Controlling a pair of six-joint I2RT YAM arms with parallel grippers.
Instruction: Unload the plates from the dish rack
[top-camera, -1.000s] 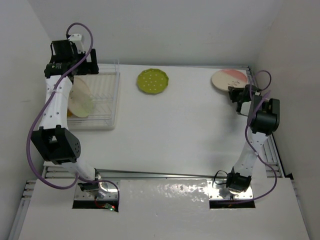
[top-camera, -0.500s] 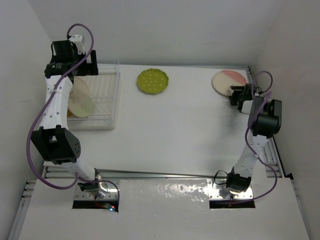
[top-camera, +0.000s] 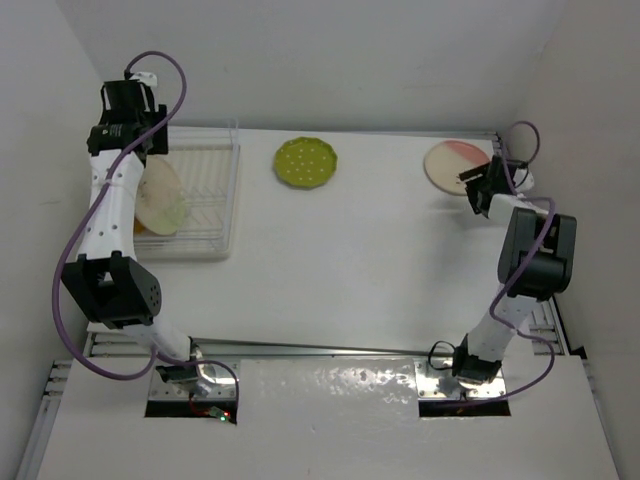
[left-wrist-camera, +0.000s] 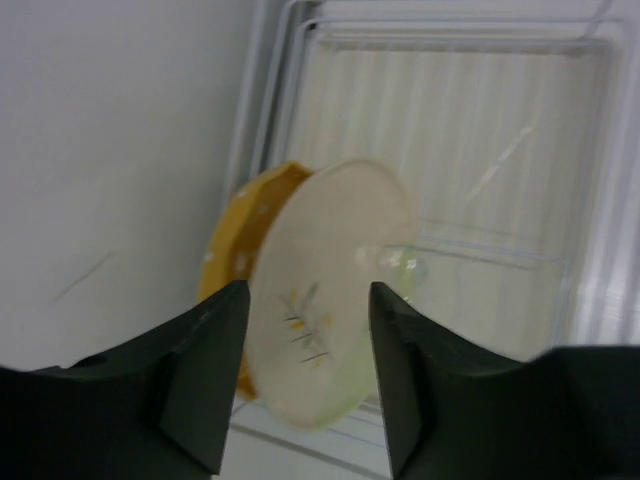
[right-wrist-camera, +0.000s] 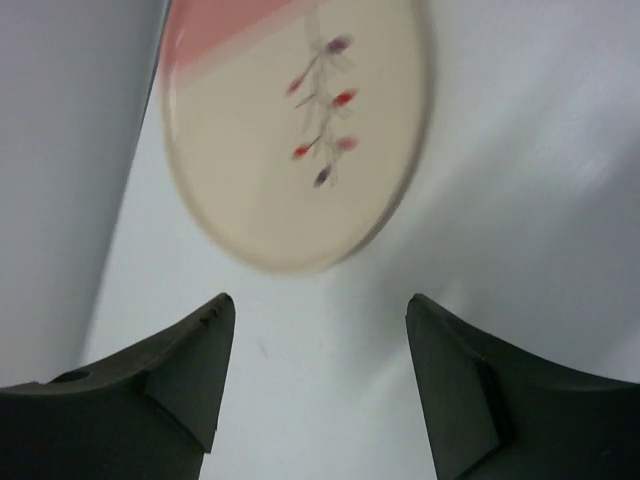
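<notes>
Starting at the near side of the white table (top-camera: 340, 270), the dish rack (top-camera: 205, 200) is found at the far left, a clear plastic tray with a ridged floor and a white wire rim. Two plates are stood in it, tilted on edge at its left end. The cream plate (left-wrist-camera: 330, 290) is turned face-on towards the left wrist camera, and a small sprig in yellow and dark strokes is painted on it. The orange-yellow plate (left-wrist-camera: 240, 260) is tucked just behind it on the wall side, and only its pale-dotted rim is seen. The left gripper (left-wrist-camera: 305, 375) is held over these two with its fingers apart. The cream plate is framed in the gap, but whether it is touched cannot be told. Farther back, the lime green plate (top-camera: 305, 162) with pale dots is laid flat near the middle of the table's far edge. At the far right corner the pink plate (right-wrist-camera: 300, 130) is laid flat too, cream-faced with a pink band along one side and a sprig of red and purple buds. The right gripper (right-wrist-camera: 315, 310) is held just on its near side with fingers spread and nothing between them.
</notes>
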